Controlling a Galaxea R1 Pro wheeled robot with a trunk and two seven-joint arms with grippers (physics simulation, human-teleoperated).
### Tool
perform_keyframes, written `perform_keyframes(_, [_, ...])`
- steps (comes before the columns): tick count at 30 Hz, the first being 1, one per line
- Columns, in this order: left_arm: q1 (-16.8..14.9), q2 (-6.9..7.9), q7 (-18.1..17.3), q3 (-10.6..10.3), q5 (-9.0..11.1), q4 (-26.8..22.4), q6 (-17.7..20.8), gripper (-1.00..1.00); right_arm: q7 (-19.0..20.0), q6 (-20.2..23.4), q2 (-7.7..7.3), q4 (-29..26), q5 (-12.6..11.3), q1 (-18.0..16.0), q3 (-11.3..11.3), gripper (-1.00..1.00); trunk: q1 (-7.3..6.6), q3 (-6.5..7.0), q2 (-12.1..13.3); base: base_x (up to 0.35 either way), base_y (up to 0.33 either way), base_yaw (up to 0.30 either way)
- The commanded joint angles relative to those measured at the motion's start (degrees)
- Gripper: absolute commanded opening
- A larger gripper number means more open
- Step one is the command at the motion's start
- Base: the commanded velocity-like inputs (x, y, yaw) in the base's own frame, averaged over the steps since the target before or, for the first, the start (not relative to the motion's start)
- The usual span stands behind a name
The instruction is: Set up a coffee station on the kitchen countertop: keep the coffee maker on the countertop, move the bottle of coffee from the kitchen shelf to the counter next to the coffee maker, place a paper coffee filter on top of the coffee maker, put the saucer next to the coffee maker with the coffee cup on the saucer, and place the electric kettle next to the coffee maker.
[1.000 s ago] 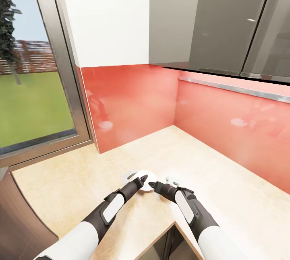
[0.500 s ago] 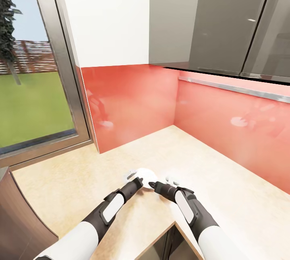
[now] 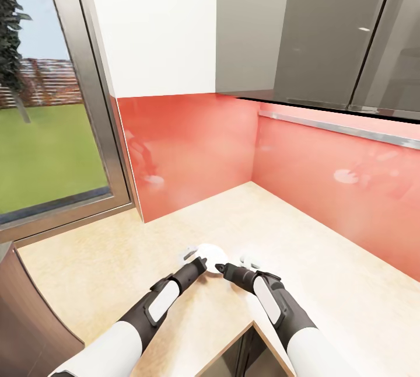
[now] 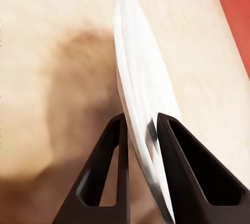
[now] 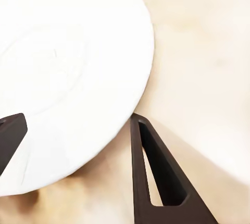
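Note:
A white saucer [image 3: 211,250] is near the front edge of the beige countertop [image 3: 326,260], with both arms meeting at it. My left gripper [image 3: 201,263] is shut on the saucer's rim. In the left wrist view the thin saucer [image 4: 140,94] stands edge-on between the two dark fingers of the left gripper [image 4: 140,117]. My right gripper [image 3: 221,268] is beside the saucer, open. Its fingers [image 5: 156,172] are spread wide in the right wrist view, with the saucer's [image 5: 67,78] face just beyond them. The coffee maker, bottle, filter, cup and kettle are out of view.
The counter runs into a corner with a red backsplash [image 3: 192,149]. Grey upper cabinets [image 3: 326,27] hang over the right side. A window [image 3: 46,132] is at the left. The counter's front edge [image 3: 251,325] makes an inner corner just below my arms.
Over the first half second the saucer shifted slightly away with my left gripper, and the right gripper's tip came clear of it. Nothing has moved since.

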Motion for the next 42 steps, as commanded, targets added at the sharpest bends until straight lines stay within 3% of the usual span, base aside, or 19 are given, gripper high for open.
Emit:
perform_keyframes(1, [0.0, 0.04, 0.1, -0.2, 0.0, 0.1, 0.1, -1.0, -0.1, 0.4, 0.0, 0.8, 0.3, 0.0, 0.0, 1.0, 0.05, -0.15, -0.1, 0.0, 0.0, 0.0])
perform_keyframes(17, [-0.4, 1.03, 0.2, -0.2, -0.1, -1.6, 0.1, -1.0, 0.0, 0.4, -0.08, 0.0, 0.2, 0.0, -0.1, 1.0, 0.05, -0.15, -0.1, 0.0, 0.0, 0.0])
perform_keyframes(19, [-0.6, 1.79, 0.2, -0.1, -0.1, -2.0, 0.1, -1.0, 0.0, 0.4, -0.08, 0.0, 0.2, 0.0, -0.1, 1.0, 0.05, -0.15, -0.1, 0.0, 0.0, 0.0])
perform_keyframes(23, [-0.9, 5.01, 0.3, 0.0, -0.1, -3.8, 0.0, -1.0, 0.0, 0.4, -0.11, -1.5, 0.2, 0.0, -0.2, 1.0, 0.05, -0.15, -0.1, 0.0, 0.0, 0.0])
perform_keyframes(26, [-1.0, 7.24, 0.2, 1.0, -0.1, -6.5, 0.2, -1.0, -0.1, 0.5, -0.31, -6.3, 0.2, 0.0, -0.4, 1.0, 0.05, -0.15, -0.1, 0.0, 0.0, 0.0])
perform_keyframes(30, [-0.8, 8.74, 0.2, 2.0, -0.1, -10.5, 0.6, -1.0, -0.1, 0.5, -0.72, -12.0, 0.3, 0.0, -0.5, 1.0, 0.05, -0.15, -0.1, 0.0, 0.0, 0.0])
perform_keyframes(35, [-0.2, 11.73, 0.1, 2.2, 0.0, -16.7, 0.9, -1.0, -0.2, 0.5, -2.71, -19.0, 0.3, 0.0, -0.4, 1.0, 0.05, -0.15, -0.1, 0.0, 0.0, 0.0])
perform_keyframes(38, [0.0, 12.47, -1.5, 2.2, 0.0, -19.3, 0.9, -1.0, -0.2, 0.6, -3.99, -22.4, 0.3, 0.0, -0.3, 1.0, 0.05, -0.15, -0.1, 0.0, 0.0, 0.0])
perform_keyframes(42, [0.1, 12.69, -6.2, 2.1, 0.0, -19.7, 0.9, -1.0, -0.1, 0.7, -4.56, -25.6, 0.3, 0.0, -0.3, 1.0, 0.05, -0.15, -0.1, 0.0, 0.0, 0.0])
